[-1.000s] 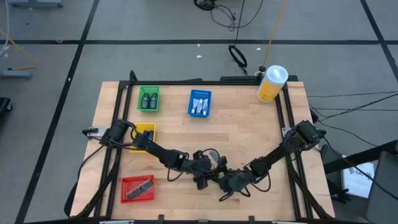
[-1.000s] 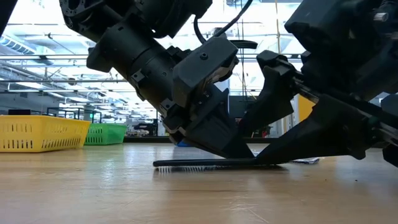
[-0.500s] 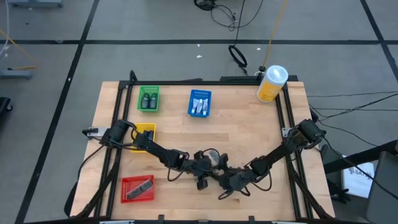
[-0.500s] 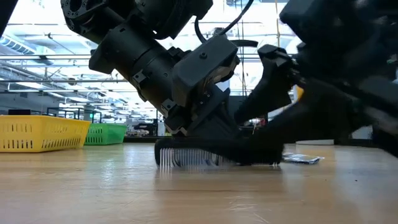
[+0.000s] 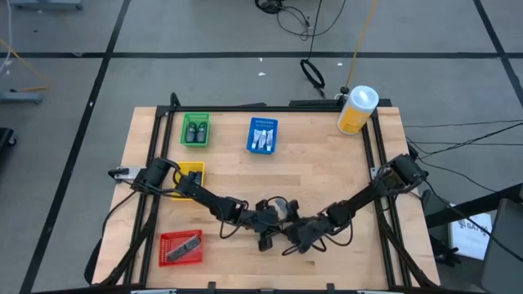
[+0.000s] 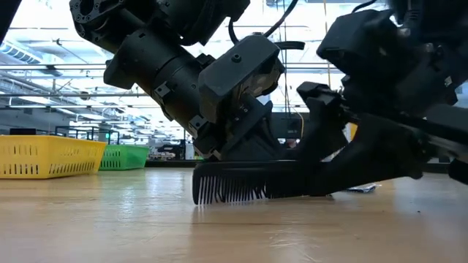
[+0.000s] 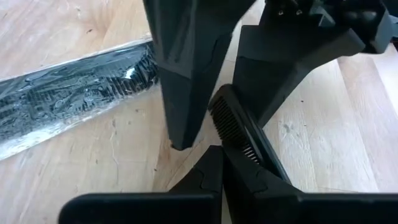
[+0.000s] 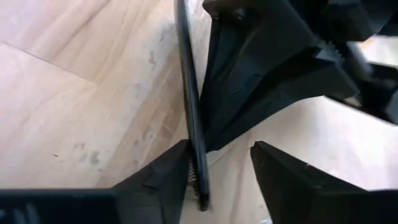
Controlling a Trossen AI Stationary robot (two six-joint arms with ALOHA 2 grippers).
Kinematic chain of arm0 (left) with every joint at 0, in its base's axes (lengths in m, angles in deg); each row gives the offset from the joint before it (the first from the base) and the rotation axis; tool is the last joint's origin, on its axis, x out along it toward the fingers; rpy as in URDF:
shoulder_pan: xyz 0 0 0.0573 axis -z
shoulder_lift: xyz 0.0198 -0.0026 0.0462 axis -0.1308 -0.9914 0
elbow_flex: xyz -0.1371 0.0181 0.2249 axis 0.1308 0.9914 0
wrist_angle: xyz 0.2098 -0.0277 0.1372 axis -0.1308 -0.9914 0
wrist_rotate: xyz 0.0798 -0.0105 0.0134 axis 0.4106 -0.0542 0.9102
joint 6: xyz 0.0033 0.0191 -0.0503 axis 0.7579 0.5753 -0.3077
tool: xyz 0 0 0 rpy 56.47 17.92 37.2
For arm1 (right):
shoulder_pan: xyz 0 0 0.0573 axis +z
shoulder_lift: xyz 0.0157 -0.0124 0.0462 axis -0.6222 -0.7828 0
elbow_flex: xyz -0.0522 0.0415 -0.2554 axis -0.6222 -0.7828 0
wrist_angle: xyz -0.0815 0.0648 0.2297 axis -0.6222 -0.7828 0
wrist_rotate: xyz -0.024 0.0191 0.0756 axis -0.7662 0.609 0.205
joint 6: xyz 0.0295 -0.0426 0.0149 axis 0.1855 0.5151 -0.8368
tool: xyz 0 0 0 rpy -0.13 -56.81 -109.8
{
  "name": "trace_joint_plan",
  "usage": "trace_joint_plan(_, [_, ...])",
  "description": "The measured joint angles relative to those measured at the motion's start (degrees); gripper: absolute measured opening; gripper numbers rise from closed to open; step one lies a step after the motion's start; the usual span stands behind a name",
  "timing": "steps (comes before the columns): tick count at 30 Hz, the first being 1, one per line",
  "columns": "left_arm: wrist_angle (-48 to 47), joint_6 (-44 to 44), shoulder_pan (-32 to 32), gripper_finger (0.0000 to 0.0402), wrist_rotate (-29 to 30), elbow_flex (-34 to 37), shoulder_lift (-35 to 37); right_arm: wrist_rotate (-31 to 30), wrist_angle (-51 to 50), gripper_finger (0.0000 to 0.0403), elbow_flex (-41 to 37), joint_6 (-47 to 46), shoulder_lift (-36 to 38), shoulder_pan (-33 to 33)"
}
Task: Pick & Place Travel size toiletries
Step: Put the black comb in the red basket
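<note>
A black comb (image 6: 241,183) stands on edge at the table's near middle, teeth down. My left gripper (image 5: 274,224) is shut, its tips (image 7: 222,154) against the comb from the left. My right gripper (image 5: 296,237) comes from the right and is open, its two fingers (image 8: 168,180) either side of the comb's one end (image 8: 198,186). A wrapped black comb (image 7: 68,93) lies flat on the table just beyond. My left gripper's shut fingertips (image 8: 208,143) bear slanting down against the comb's flat side (image 8: 194,124), near its back; the comb is not between them. My right gripper has the comb's end (image 8: 199,193) against the inner face of one finger (image 8: 177,177); the other finger (image 8: 286,180) stands apart.
At the back stand a green tray (image 5: 195,129) with dark bottles and a blue tray (image 5: 262,135) with whitish tubes. A yellow tray (image 5: 190,173) and a red tray (image 5: 181,247) with a dark item sit at the left. A yellow canister (image 5: 357,109) stands at the far right corner.
The comb lay flat on the table and has been turned up onto its edge, teeth pointing down. My right gripper has rolled about its own line while staying in place.
</note>
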Motion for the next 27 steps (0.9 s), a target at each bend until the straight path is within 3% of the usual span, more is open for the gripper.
trace_joint_plan(5, [-0.6, 0.3, 0.0, 0.0013, 0.09, -0.03, 0.12, 4.44, -1.04, 0.0083, 0.07, -1.31, 0.08, -0.81])
trace_joint_plan(9, [-7.9, 0.39, -0.07, 0.0003, 0.03, 0.06, 3.25, 5.23, -1.71, 0.0015, 0.07, -0.91, 0.31, 0.09])
trace_joint_plan(12, [-16.23, -0.87, 0.63, 0.0004, 4.06, 0.19, 7.34, 6.16, -2.13, 0.0013, 0.05, -0.71, 0.86, 0.91])
trace_joint_plan(16, [-26.34, -5.3, 3.38, 0.0005, 16.52, 0.28, 13.84, 6.4, -1.64, 0.001, -0.02, -1.4, 1.46, 1.66])
trace_joint_plan(20, [-30.65, -9.39, 8.57, 0.0003, 34.07, 0.19, 18.95, 3.12, -0.62, 0.0008, 0.0, -5.21, 1.48, 1.67])
trace_joint_plan(24, [-24.89, -3.0, 14.06, 0.0009, 49.78, 0.11, 20.04, -1.77, -0.84, 0.0009, 0.0, -10.98, 2.24, 0.78])
trace_joint_plan(27, [-17.85, 4.34, 15.88, 0.001, 51.53, 0.11, 18.86, -1.33, -0.81, 0.0005, 0.02, -13.18, 3.28, -0.27])
